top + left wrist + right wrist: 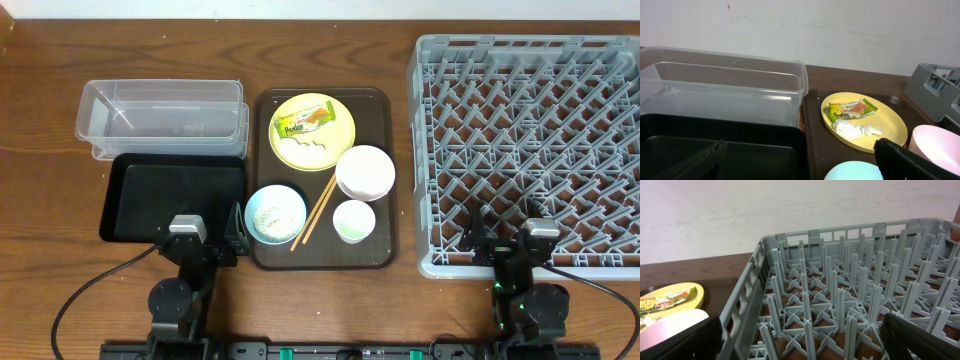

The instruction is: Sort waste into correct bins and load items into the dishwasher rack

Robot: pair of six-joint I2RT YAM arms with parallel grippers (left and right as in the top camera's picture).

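On the yellow plate (pixel 312 132) lie a yellow-green wrapper (pixel 305 121) and a crumpled white tissue. Near it are a white bowl (pixel 365 172), a light blue bowl (pixel 275 213), a small white cup (pixel 354 221) and chopsticks (pixel 313 212). The clear tub (pixel 160 118) and black tray (pixel 175 195) stand at the left, and the grey rack (pixel 530 150) fills the right. My left gripper (pixel 198 240) hangs open over the black tray's near edge, holding nothing. Over the rack's near edge my right gripper (pixel 515 245) is also open and empty.
A brown serving tray (pixel 330 258) carries the plate, bowls, cup and chopsticks between the bins and the rack. Black cables curve outward from both grippers toward the table's front edge. The back wall is close behind the tub and rack.
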